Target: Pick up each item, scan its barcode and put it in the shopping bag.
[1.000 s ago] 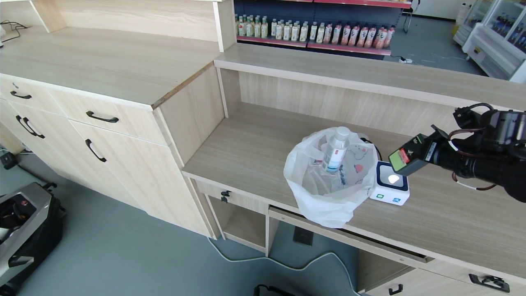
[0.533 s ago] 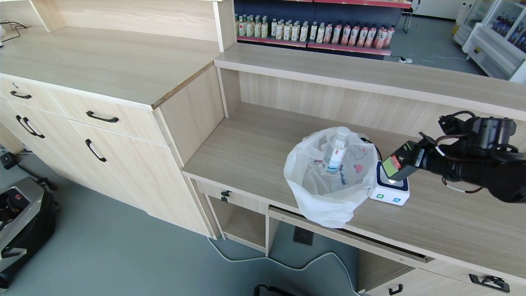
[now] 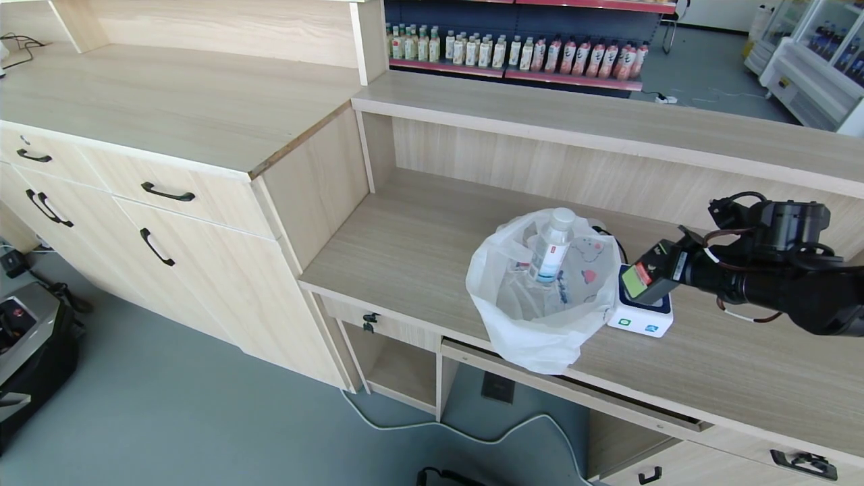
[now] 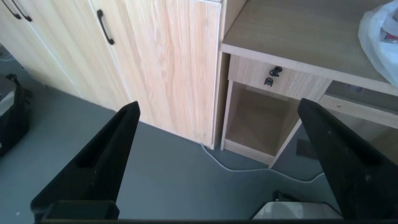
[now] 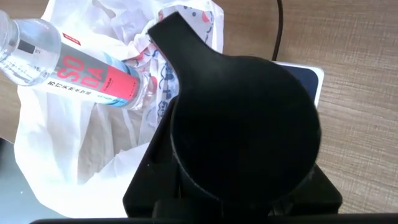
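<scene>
Right gripper is clamped on a small box; left gripper hangs with fingers spread above the floor. On the wooden counter stands the white shopping bag, the white scanner just beside it. A clear bottle stands upright in the bag. The dark box, green-and-red-faced, hovers just over the scanner.

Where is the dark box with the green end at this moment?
Head view, right side: the box is in the right gripper, over the white scanner, beside the shopping bag.
</scene>
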